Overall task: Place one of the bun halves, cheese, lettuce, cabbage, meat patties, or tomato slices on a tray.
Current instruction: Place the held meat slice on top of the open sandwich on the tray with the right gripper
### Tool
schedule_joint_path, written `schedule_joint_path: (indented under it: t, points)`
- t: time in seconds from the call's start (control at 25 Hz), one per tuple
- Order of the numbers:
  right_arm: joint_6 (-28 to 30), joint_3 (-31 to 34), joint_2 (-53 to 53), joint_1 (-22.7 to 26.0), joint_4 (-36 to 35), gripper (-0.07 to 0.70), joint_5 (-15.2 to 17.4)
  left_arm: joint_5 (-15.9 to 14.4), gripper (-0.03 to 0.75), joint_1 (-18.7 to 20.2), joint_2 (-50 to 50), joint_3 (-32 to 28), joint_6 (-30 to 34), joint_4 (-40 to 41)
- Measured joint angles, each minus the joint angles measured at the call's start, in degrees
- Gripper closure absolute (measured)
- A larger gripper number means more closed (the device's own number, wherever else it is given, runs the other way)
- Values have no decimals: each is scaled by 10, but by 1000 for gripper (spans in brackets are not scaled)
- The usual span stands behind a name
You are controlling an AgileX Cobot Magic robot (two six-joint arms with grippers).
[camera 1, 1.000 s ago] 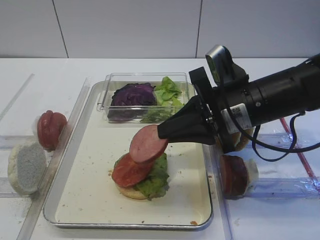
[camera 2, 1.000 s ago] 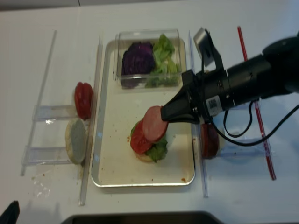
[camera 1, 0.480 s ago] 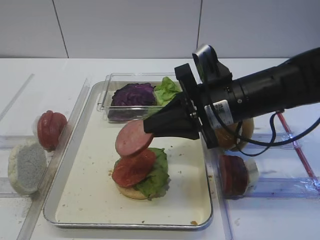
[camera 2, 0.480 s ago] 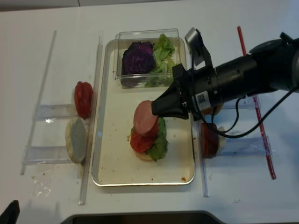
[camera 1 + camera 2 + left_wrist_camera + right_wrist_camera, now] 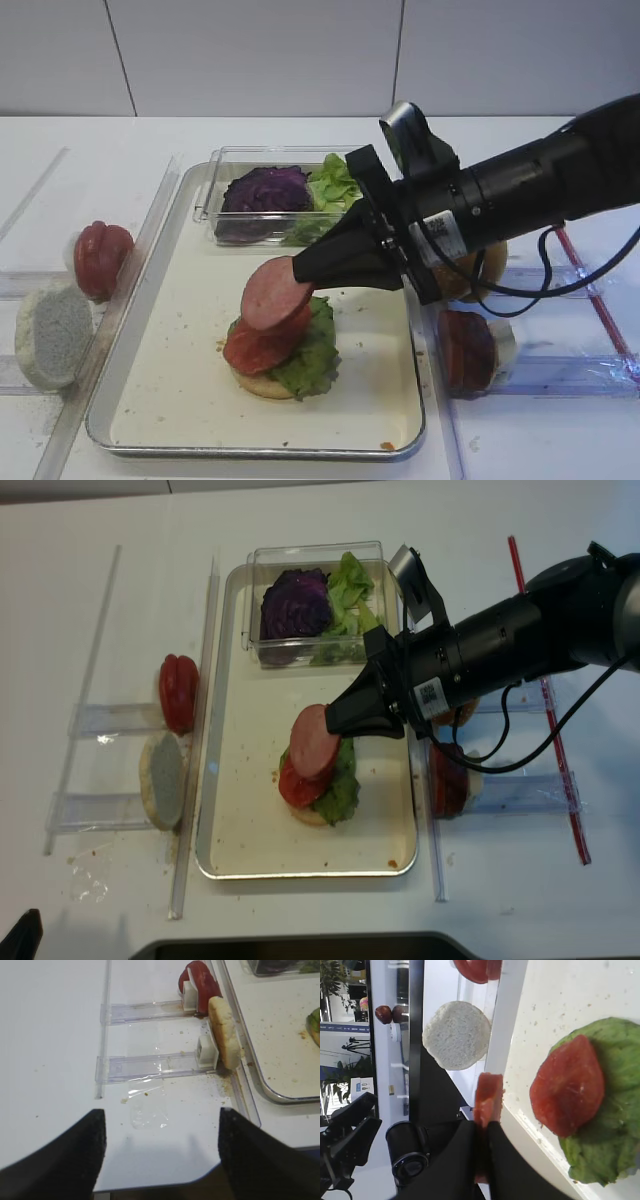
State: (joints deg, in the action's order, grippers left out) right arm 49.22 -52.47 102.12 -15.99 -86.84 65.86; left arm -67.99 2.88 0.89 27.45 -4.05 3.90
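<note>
My right gripper (image 5: pixel 305 272) is shut on the rim of a meat patty (image 5: pixel 275 295), pink-faced and tilted. The patty hangs just over a stack on the silver tray (image 5: pixel 160 400): a pale bun half (image 5: pixel 262 385), lettuce (image 5: pixel 312 355) and a tomato slice (image 5: pixel 250 348). In the right wrist view the patty (image 5: pixel 487 1097) shows edge-on between the black fingers, with the tomato slice (image 5: pixel 567 1092) and lettuce (image 5: pixel 615 1135) to its right. My left gripper (image 5: pixel 161 1115) stands open over bare table, near the table's front edge, left of the tray (image 5: pixel 280 1050).
A clear box (image 5: pixel 215 170) at the tray's back holds purple cabbage (image 5: pixel 265 188) and lettuce (image 5: pixel 335 180). Left racks carry tomato slices (image 5: pixel 100 258) and a pale bun half (image 5: pixel 52 332). The right rack holds a brown bun half and a red-brown piece. A red rod (image 5: pixel 515 555) lies far right.
My right gripper carried the patty left over the tray, then lowered it toward the tomato slice on the stack. The stack itself has not moved.
</note>
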Motion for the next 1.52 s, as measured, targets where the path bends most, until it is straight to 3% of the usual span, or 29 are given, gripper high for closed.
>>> schedule_joint_path:
  t: [0.64, 1.36, 1.44, 1.52]
  points:
    - [30, -1, 54, 0, -23, 554, -5, 0, 276, 0, 0, 0, 0, 0]
    - [21, -6, 69, 0, -8, 554, -9, 0, 276, 0, 0, 0, 0, 0]
    - [16, -6, 73, 0, -10, 530, -6, 0, 276, 0, 0, 0, 0, 0]
    - [14, -7, 76, 0, -14, 440, -2, 0, 276, 0, 0, 0, 0, 0]
